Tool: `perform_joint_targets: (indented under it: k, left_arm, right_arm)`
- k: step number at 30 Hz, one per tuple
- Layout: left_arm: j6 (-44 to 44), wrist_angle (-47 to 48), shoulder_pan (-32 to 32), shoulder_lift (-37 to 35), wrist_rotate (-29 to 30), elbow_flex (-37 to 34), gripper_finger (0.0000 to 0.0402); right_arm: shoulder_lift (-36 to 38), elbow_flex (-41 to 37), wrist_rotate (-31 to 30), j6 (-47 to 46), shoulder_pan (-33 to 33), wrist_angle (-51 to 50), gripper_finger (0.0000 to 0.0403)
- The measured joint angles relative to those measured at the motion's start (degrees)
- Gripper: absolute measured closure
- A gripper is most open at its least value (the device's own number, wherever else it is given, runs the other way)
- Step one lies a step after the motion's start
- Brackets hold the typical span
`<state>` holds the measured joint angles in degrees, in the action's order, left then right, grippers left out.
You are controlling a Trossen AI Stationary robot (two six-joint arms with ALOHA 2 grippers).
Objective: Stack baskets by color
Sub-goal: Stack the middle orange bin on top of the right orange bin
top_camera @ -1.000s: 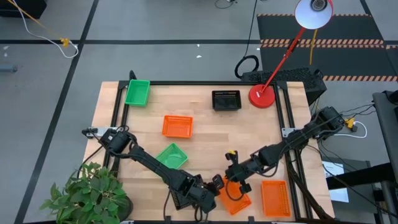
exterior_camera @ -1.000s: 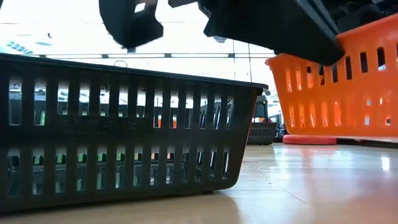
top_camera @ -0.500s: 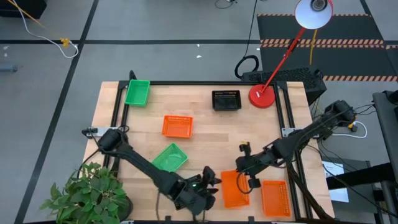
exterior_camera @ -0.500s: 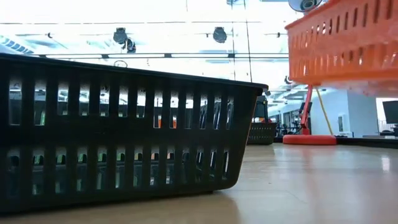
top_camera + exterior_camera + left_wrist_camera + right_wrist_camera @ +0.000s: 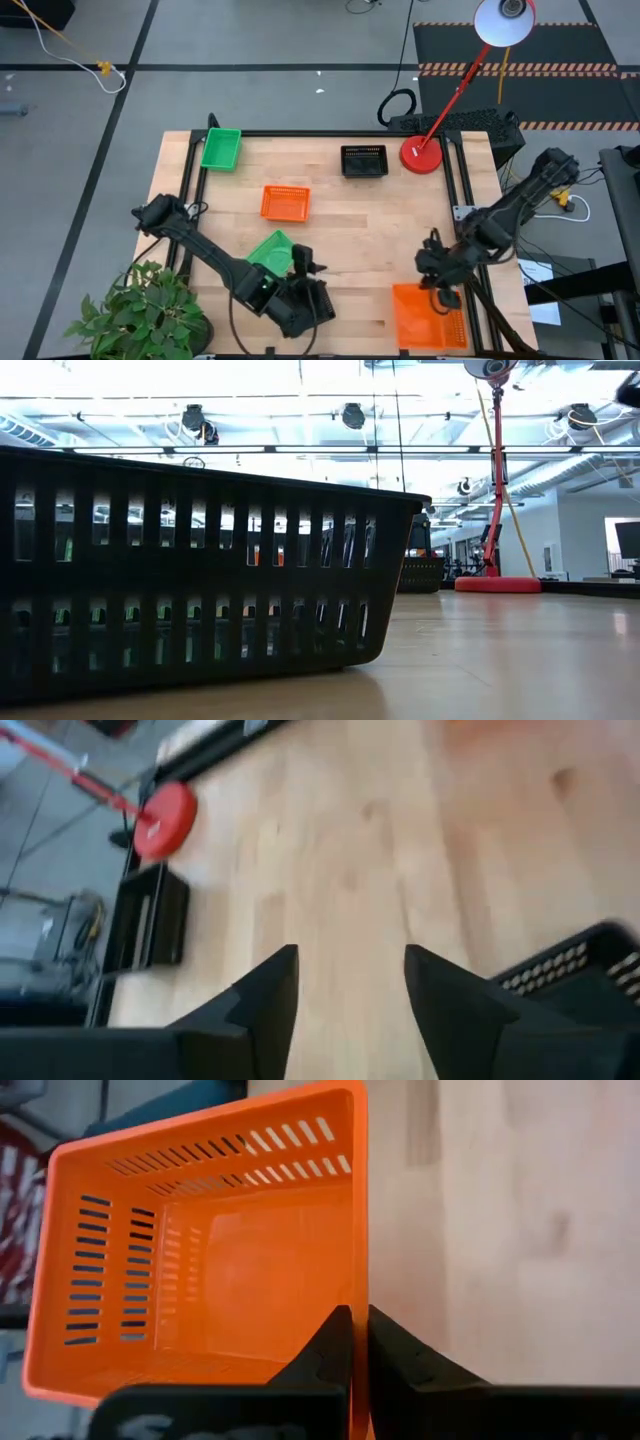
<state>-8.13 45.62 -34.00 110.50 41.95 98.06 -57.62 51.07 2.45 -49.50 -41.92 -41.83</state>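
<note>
My right gripper (image 5: 358, 1342) is shut on an orange basket (image 5: 425, 315) over the table's near right corner. My left gripper (image 5: 350, 990) stands open above bare wood beside a black basket (image 5: 300, 312) at the near edge; that basket fills the low view (image 5: 200, 560). Resting on their bottoms are a green basket (image 5: 221, 148) at the far left corner, an orange one (image 5: 285, 203) and a green one (image 5: 275, 250) mid-left, and a black one (image 5: 364, 160) at the far edge. My right gripper pinches the rim of one side wall (image 5: 358, 1285) of the orange basket, one finger (image 5: 330, 1342) inside and one (image 5: 395, 1348) outside. The fingers slant down onto the basket's far edge. The basket's opening faces up; what lies under it does not show.
A red round lamp base (image 5: 421, 155) stands at the far right, its stem leaning over the table's far right corner. A potted plant (image 5: 140, 315) sits off the near left corner. Bare wood lies in the table's middle (image 5: 380, 220).
My right gripper has carried the orange basket up and toward the table's right edge, over where another orange basket lay; it has left the low view. My left gripper has come away from that basket, rising and drawing back toward the left, beside the black basket.
</note>
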Motion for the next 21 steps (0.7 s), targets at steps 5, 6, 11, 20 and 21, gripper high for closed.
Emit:
perform_joint_targets:
  k: [5, 6, 11, 20, 21]
  left_arm:
    - [-3.10, 3.66, 0.57, 0.00, -0.26, -0.02, 0.0245]
    - [-3.63, 3.78, 0.80, 0.00, -0.28, -0.02, 0.0250]
    - [-4.23, 3.86, 1.27, 0.00, -0.20, -0.02, 0.0266]
    - [-4.98, 3.86, 2.62, 0.00, -0.32, -0.04, 0.0270]
    - [-4.97, 3.84, 2.69, 0.00, -0.34, -0.04, 0.0270]
  right_arm:
    - [2.16, 0.00, 0.65, -7.57, -6.66, -1.87, 0.0398]
    - [2.46, 0.00, 0.67, -8.66, -7.80, -1.91, 0.0398]
    - [2.70, 0.04, 0.38, -14.61, -12.86, -1.85, 0.0398]
    - [2.73, 0.04, -3.77, -17.17, -19.60, -1.80, 0.0398]
    - [2.73, 0.04, -4.05, -17.17, -19.90, -1.80, 0.0398]
